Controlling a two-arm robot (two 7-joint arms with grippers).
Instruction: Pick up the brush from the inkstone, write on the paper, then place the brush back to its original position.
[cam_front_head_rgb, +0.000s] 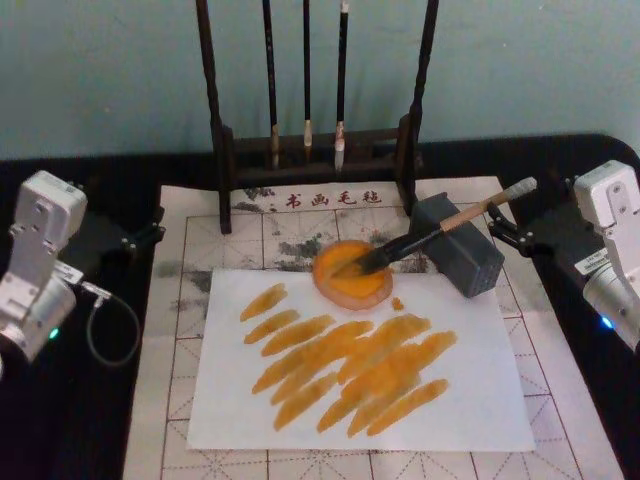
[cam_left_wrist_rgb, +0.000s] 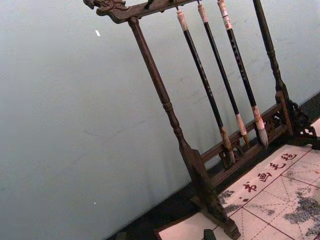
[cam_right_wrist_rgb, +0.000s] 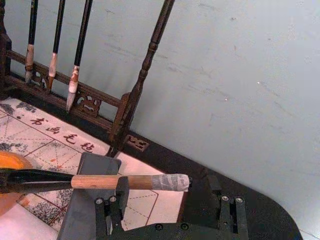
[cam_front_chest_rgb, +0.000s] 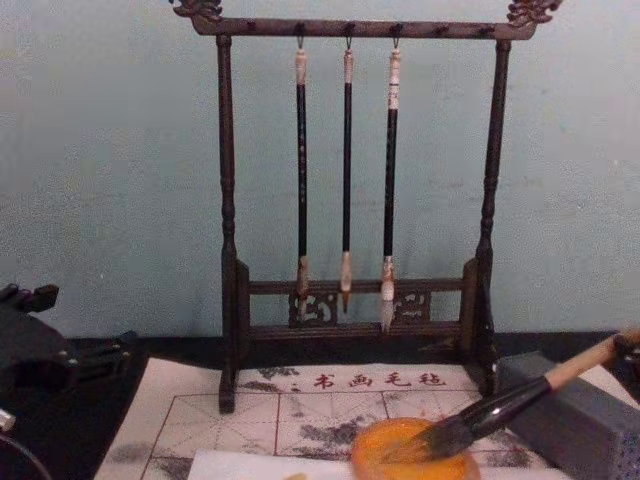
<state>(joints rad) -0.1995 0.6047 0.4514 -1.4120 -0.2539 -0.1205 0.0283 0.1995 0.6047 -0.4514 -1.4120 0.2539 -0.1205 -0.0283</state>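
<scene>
Fingers (cam_right_wrist_rgb: 111, 211) wide, empty: right gripper (cam_right_wrist_rgb: 170, 214) at worktop's right edge, left gripper (cam_front_head_rgb: 142, 232) parked at left edge.
Paper (cam_front_head_rgb: 480, 400) inked, brush (cam_front_head_rgb: 430, 238) lying on inkstone (cam_front_head_rgb: 465, 265); task looks done.

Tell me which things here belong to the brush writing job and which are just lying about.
For the job: brush, paper, orange dish, grey block propping the handle, open right gripper nearby.
Lying about: stand with three thin brushes, gridded mat, left gripper parked left.
</scene>
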